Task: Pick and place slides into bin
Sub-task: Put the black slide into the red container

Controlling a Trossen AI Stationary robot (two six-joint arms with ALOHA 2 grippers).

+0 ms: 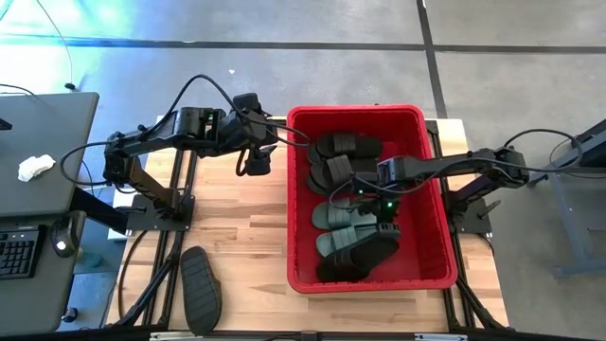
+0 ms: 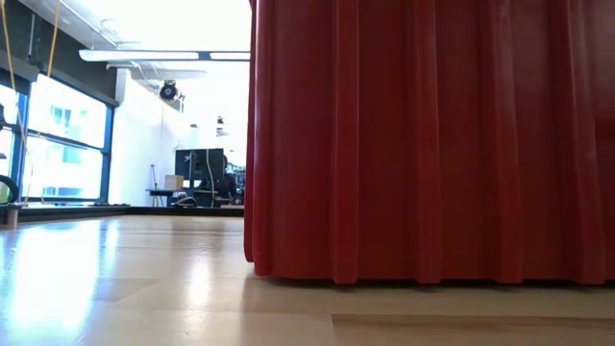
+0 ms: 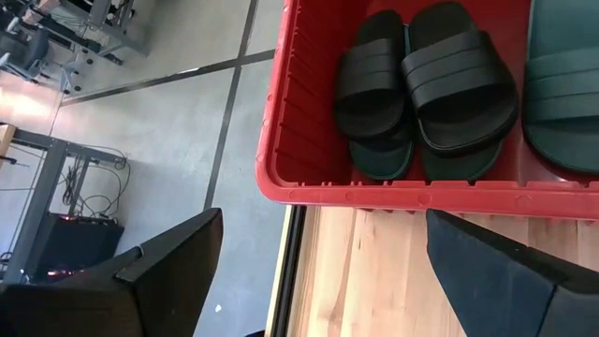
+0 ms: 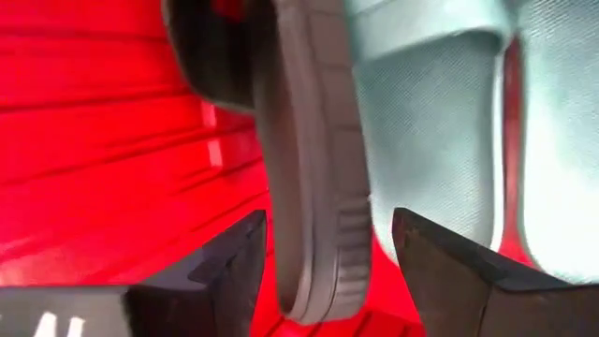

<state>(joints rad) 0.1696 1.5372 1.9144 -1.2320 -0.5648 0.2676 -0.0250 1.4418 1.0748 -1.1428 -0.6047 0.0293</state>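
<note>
The red bin (image 1: 355, 112) stands on the right half of the wooden table and fills the low view as a red wall (image 2: 432, 144). Several black and dark green slides (image 1: 346, 216) lie inside it. One dark slide (image 1: 201, 289) lies sole up near the table's front left edge. My right gripper (image 1: 383, 204) reaches down into the bin, open. Its fingers stand on either side of the edge of a dark slide (image 4: 314, 187), beside a green slide (image 4: 430, 112). My left gripper (image 1: 256, 163) hangs open above the table, left of the bin's far corner (image 3: 421, 197), with nothing between its fingers (image 3: 323, 225).
A grey desk (image 1: 47, 189) with a keyboard (image 1: 14, 251) and a white cloth (image 1: 36, 168) stands left of the table. Bare wood (image 1: 246, 237) lies between the lone slide and the bin. The bin's walls close in my right gripper.
</note>
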